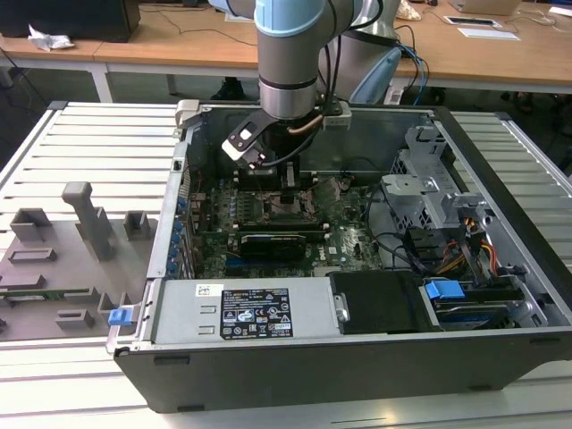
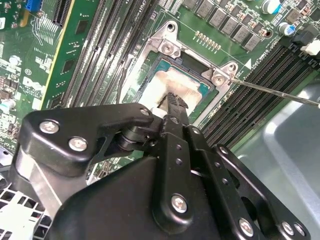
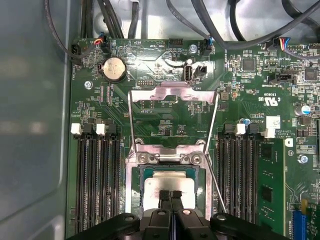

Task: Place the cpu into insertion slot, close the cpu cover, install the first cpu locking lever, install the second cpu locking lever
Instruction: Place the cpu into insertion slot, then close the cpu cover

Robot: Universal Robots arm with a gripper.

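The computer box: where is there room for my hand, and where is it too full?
Free: the bare table slats bordered by the case and the grey fixture tray, and those at the exterior view's right. Crowded: the cpu, gripper over it, memory slots on both sides.

Robotics lab, open computer case (image 1: pixel 268 375) on slatted metal bench (image 1: pixel 98 143), wooden desks (image 1: pixel 161 40) behind

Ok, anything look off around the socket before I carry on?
Only the chip: a patchy whitish smear covers its metal face in both wrist views. It looks squarely seated in the socket; the cover is folded open.
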